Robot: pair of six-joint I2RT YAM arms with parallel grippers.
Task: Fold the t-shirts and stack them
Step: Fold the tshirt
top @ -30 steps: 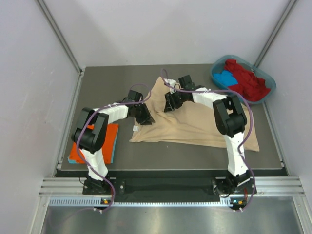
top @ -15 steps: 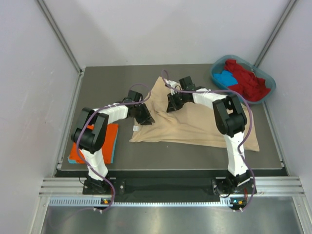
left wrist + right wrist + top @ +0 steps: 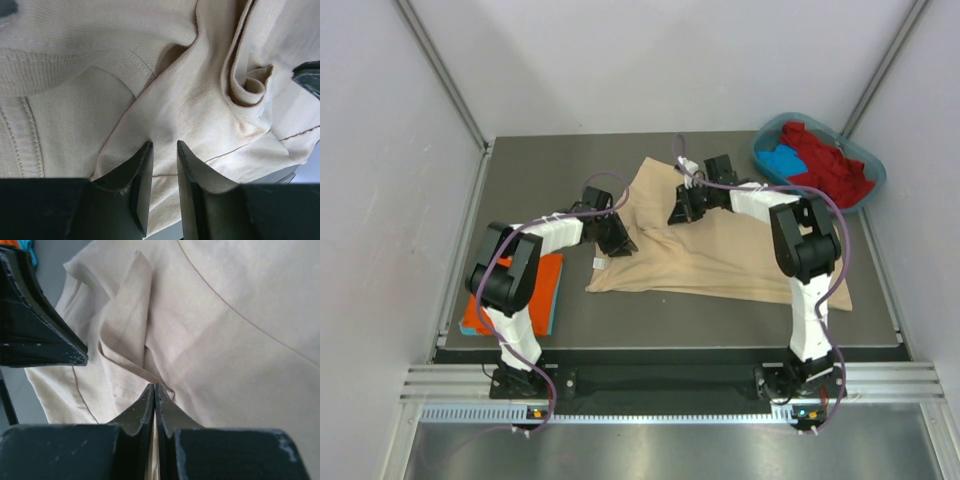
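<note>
We take the beige t-shirt (image 3: pixel 730 255) as our reference; it lies spread but rumpled across the middle of the dark desk (image 3: pixel 550 170). Well to the left of it, a folded orange t-shirt (image 3: pixel 505 292) sits on a folded blue t-shirt (image 3: pixel 554 290), of which only a strip shows on the side facing the beige t-shirt.

The left gripper (image 3: pixel 164 147) is down on the beige t-shirt's left edge, close to its small white neck label (image 3: pixel 598 263). Its fingers (image 3: pixel 141 185) stand only a narrow slit apart, and the beige cloth seen through that slit lies beyond them, so we read it as not pinching the shirt.

The right gripper (image 3: pixel 154 387) is down on the beige t-shirt's far part, to the right of the left gripper, with creased cloth between the two. Its fingers are pressed together with nothing caught between them, and the shirt lies beneath them.

Beyond the beige t-shirt's far right corner, and apart from it, stands a teal tub (image 3: pixel 760 160). A heap of red t-shirts (image 3: pixel 830 172) fills most of it, with a bright blue t-shirt (image 3: pixel 782 160) on the side nearer the beige one.
</note>
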